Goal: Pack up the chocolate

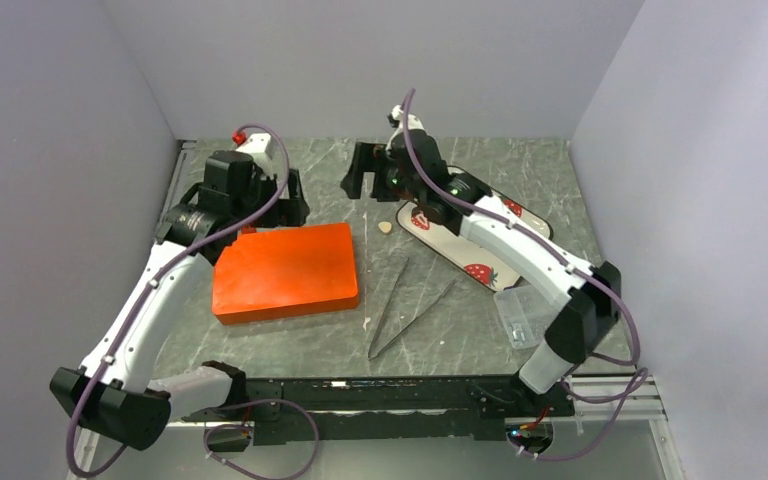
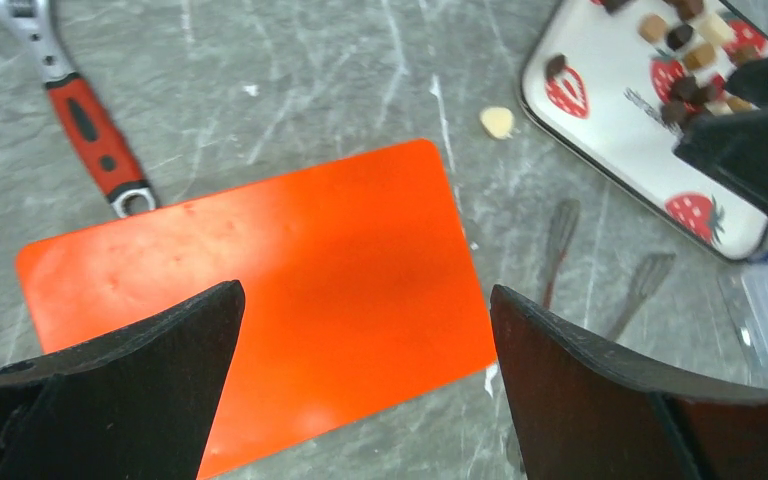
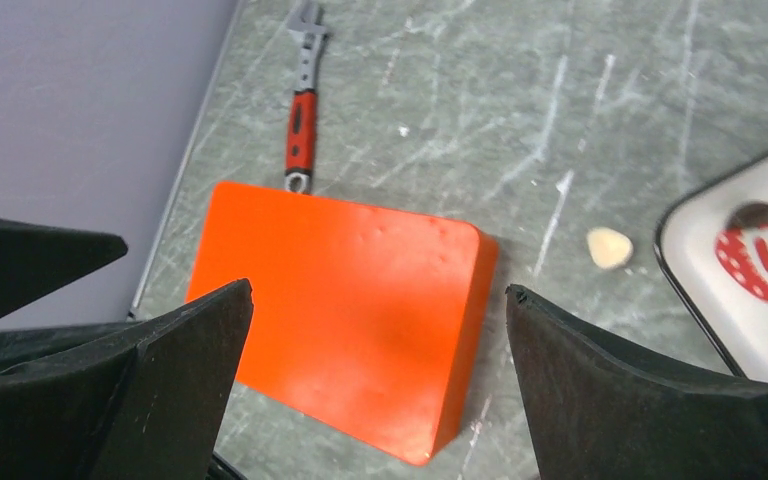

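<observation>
Several small brown, dark and tan chocolate pieces [image 2: 685, 60] lie on a white strawberry-print tray [image 2: 610, 140] at the right of the table [image 1: 455, 247]. One tan piece [image 1: 385, 227] lies loose on the table between the tray and a closed orange box [image 1: 285, 272]; it also shows in the wrist views [image 2: 497, 122] [image 3: 608, 247]. My left gripper [image 1: 292, 203] is open and empty above the box's far edge [image 2: 365, 330]. My right gripper [image 1: 360, 178] is open and empty, raised over the table behind the box [image 3: 380, 330].
Metal tongs [image 1: 400, 305] lie in front of the tray. A clear plastic container [image 1: 520, 315] stands by the right arm's base. A red-handled wrench [image 2: 90, 125] lies at the back left. Grey walls close the left, back and right.
</observation>
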Motion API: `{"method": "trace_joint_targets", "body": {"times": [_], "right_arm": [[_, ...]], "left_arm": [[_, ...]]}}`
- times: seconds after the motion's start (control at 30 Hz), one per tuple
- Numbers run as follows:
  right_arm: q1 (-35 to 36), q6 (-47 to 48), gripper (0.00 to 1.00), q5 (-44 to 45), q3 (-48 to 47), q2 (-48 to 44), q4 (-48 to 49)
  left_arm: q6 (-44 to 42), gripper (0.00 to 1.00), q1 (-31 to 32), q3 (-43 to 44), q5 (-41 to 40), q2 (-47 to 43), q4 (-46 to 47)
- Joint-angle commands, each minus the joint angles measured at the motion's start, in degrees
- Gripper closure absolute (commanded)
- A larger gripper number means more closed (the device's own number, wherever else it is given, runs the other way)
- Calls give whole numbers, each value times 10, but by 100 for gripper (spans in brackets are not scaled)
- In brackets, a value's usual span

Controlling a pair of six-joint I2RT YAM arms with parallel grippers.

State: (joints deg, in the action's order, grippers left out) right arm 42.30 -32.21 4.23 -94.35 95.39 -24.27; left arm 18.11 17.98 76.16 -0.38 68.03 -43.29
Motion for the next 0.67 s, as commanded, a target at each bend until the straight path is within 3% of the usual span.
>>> {"method": "trace_joint_targets", "body": {"times": [0.0,0.23,0.63], "right_arm": [[-2,-34,0,47,77,-76,43],[-3,-52,0,88,152,-166,56],[-3,-52,0,96,167,-174,56]], "left_arm": [[-19,1,30,-39,35,-45,47],[-4,1,33,-69,27,-85,59],[-10,1,33,-136,6,-144,104]]}}
